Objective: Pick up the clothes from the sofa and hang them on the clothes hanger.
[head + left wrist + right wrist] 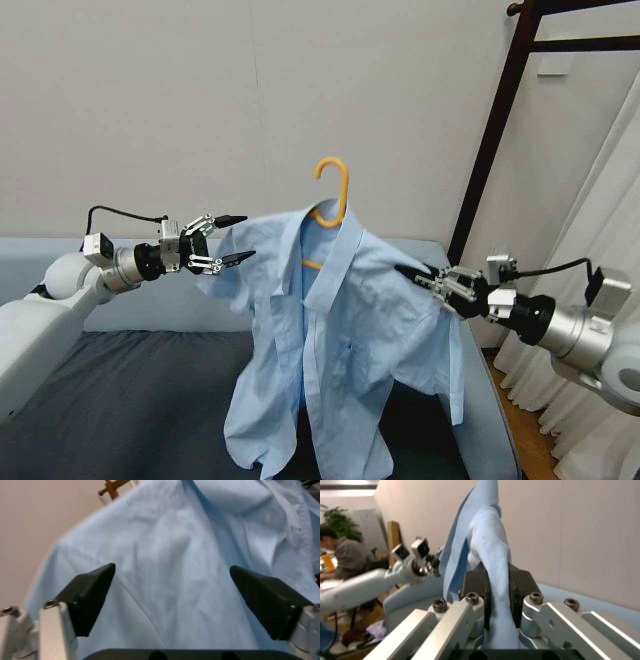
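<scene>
The right gripper (415, 275) is clenched on one shoulder of the blue shirt (330, 340), and the left gripper (242, 238) is spread wide beside the other, nothing grasped. The shirt, draped on a yellow hanger (335, 185), is held clear above the sofa (120, 400); the lift is judged done, hooking onto the dark rack (495, 130) not yet.

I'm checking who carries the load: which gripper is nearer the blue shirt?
Right. The right gripper is shut on the shirt at its shoulder, cloth pinched between its jaws. The left gripper is open beside the other sleeve, clamping nothing.
</scene>
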